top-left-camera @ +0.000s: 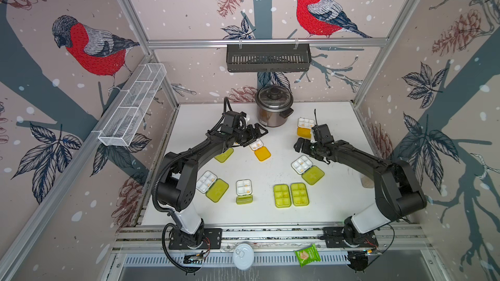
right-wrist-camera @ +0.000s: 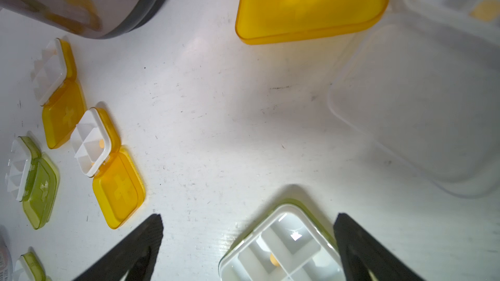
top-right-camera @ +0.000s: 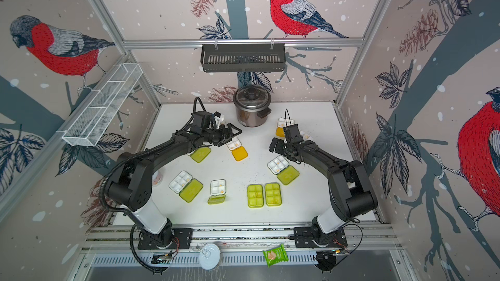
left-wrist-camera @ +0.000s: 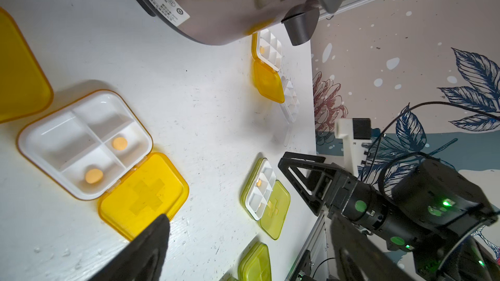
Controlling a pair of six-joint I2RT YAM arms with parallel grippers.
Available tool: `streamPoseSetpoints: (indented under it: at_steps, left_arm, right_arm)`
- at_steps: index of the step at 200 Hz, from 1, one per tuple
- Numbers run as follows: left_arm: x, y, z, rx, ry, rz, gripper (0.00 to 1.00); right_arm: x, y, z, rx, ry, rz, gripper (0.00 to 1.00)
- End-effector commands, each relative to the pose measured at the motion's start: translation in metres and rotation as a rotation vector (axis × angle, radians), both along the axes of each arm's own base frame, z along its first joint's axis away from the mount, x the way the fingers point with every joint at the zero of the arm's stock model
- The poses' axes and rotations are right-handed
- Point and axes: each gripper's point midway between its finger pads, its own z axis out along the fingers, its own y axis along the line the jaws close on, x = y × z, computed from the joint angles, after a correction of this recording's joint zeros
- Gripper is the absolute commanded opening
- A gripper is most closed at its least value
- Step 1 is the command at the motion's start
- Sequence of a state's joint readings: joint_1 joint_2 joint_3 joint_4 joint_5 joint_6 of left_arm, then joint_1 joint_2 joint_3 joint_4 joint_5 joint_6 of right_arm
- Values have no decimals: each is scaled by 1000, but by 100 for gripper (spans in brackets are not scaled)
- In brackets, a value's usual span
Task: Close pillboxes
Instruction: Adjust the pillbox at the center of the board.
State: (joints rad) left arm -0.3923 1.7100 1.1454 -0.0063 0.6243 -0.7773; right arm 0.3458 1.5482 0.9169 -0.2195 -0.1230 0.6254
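Left gripper (top-left-camera: 259, 132) and right gripper (top-left-camera: 298, 145) both spread wide, empty; left fingertip (left-wrist-camera: 157, 229) well above orange pillbox lid (left-wrist-camera: 143, 195).

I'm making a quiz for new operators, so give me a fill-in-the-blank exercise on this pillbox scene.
The two lime-green pillboxes side by side at the front have their lids ___.
The left gripper and the right gripper both stand ___.
The snack packet lies nearer the ___ arm's base.
Missing: closed; open; right.
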Motion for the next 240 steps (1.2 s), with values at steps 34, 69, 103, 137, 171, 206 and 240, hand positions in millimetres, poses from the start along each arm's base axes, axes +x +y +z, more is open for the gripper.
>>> streamPoseSetpoints:
  at_steps: [34,69,103,137,171,206,240]
  left_arm:
    - [-7,-17,4,8,-34,-57,92]
    - [-10,-21,6,10,-40,-70,92]
    - [-10,-22,9,2,-43,-72,92]
    - [-10,-19,14,11,-62,-67,92]
    - [-11,-21,18,-1,-66,-71,92]
    - [-11,-21,13,4,-57,-74,92]
    - [-12,-23,11,11,-54,-84,92]
  right_arm:
    - [-53,-44,6,-97,34,-102,100]
    - [-93,-55,8,-16,41,-144,100]
    - [-121,-40,-11,115,74,-112,100]
    - [-135,-40,-23,93,106,-112,100]
    - [-141,-33,-24,136,117,-94,100]
    - [-132,-35,-27,137,87,-118,100]
    - [-112,-40,-27,129,95,-118,100]
